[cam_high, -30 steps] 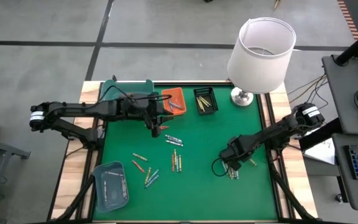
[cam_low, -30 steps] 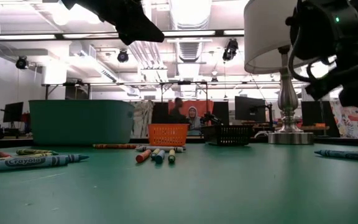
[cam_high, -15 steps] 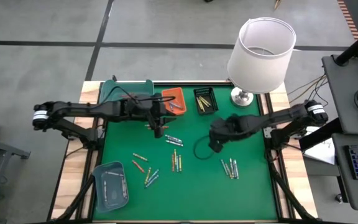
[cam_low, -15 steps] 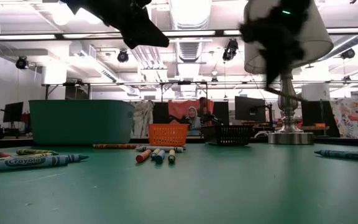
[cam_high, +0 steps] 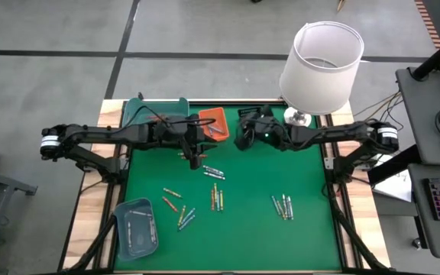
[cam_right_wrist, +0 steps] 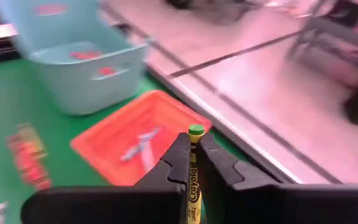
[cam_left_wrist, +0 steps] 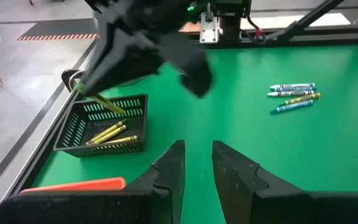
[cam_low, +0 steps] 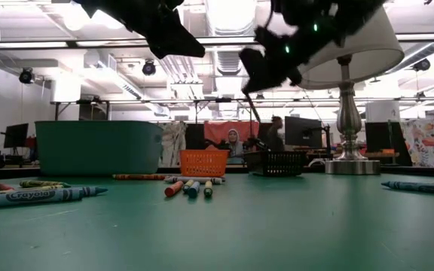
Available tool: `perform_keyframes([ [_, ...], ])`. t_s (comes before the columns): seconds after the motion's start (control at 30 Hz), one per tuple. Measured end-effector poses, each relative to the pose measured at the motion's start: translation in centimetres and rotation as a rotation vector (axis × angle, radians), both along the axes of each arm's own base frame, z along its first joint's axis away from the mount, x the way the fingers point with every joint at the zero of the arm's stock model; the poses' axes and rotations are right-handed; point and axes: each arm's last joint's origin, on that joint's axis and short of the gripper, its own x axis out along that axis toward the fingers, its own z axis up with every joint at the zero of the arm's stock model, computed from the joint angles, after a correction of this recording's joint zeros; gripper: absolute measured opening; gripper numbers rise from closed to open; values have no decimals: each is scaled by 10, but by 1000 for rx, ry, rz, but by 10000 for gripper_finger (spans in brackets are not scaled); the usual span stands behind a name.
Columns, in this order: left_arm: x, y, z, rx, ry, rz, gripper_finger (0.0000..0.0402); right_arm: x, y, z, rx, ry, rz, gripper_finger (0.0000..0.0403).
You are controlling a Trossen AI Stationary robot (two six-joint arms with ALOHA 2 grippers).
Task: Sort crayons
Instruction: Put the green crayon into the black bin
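My right gripper (cam_high: pixel 242 138) hangs over the black tray (cam_high: pixel 253 122) at the far middle of the table, shut on a yellow-green crayon (cam_right_wrist: pixel 195 132). The tray (cam_left_wrist: pixel 79 124) holds several yellow crayons. My left gripper (cam_high: pixel 194 159) hovers open and empty near the orange tray (cam_high: pixel 214 122), which holds some crayons. In the left wrist view its fingers (cam_left_wrist: pixel 171 167) show bare green mat between them. Loose crayons lie flat on the mat: silvery grey ones (cam_high: pixel 213 172), a mixed bunch (cam_high: pixel 217 198), more at the near left (cam_high: pixel 185 218), and a group at the right (cam_high: pixel 283 206). My right gripper pinches the yellow-green crayon by its labelled shaft (cam_right_wrist: pixel 193 157) between its two fingers. The crayon lies along the fingers, and its green end sticks out past the fingertips. It is lifted clear, slanting above the black tray (cam_left_wrist: pixel 107 106).
A large teal bin (cam_high: pixel 155 109) stands at the far left corner and a grey-blue tray (cam_high: pixel 136 226) at the near left. A lamp with a white shade (cam_high: pixel 321 57) stands at the far right, close behind my right arm. The mat's near middle is bare.
My right gripper has risen from the crayon group at the near right. It has swung toward the far edge and the left, tipping from pointing down to nearly level. It stays shut on the yellow-green crayon and now hangs over the black tray.
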Motion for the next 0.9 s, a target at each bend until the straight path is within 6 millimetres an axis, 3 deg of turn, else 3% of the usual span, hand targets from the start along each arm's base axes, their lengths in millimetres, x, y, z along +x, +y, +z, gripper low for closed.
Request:
perform_keyframes([
  [0.17,0,0,0,7,0,-3,64,-21,-25,-25,-11,33,-225,13],
  [0.3,0,0,1,8,-10,-3,64,-29,-31,-35,36,28,-249,13],
  [0.9,1,0,2,-14,-22,8,64,-29,-32,-36,47,35,-220,13],
])
